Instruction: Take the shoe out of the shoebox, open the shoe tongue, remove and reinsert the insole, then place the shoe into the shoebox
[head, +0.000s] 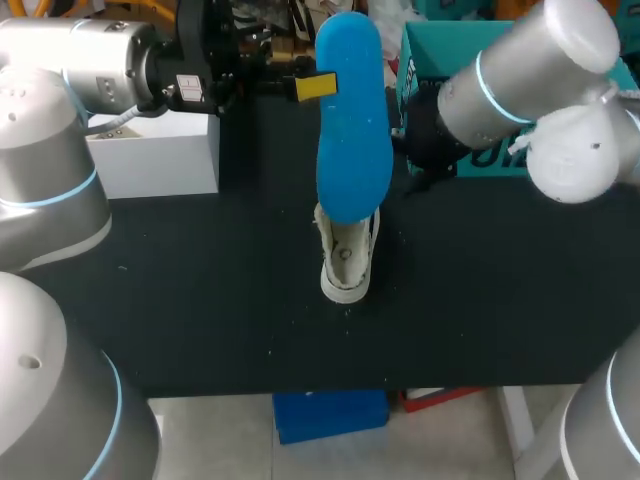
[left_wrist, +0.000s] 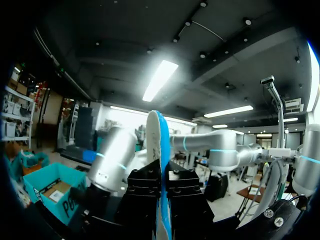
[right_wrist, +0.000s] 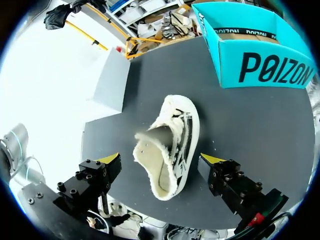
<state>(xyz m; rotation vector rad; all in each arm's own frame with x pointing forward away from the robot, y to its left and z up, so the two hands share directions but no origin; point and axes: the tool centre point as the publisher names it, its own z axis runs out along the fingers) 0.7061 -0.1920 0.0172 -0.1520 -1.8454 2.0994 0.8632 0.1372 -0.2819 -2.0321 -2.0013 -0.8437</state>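
Observation:
A blue insole (head: 352, 120) hangs upright above the table, and my left gripper (head: 315, 87) is shut on its edge. In the left wrist view the insole (left_wrist: 159, 140) stands edge-on, clamped between the black fingers of that gripper (left_wrist: 162, 175). The white shoe (head: 346, 255) with black markings rests on the black table under the insole. In the right wrist view the shoe (right_wrist: 170, 145) has its tongue raised and lies below my right gripper (right_wrist: 161, 160), whose yellow-tipped fingers stand open on either side without touching it. The teal shoebox (head: 440, 60) (right_wrist: 250, 55) stands open at the back right.
A white box (head: 160, 150) (right_wrist: 112, 82) stands at the back left of the black table (head: 200, 300). My right arm (head: 520, 80) comes in over the shoebox and hides part of it. Bare table lies in front of the shoe and to both sides.

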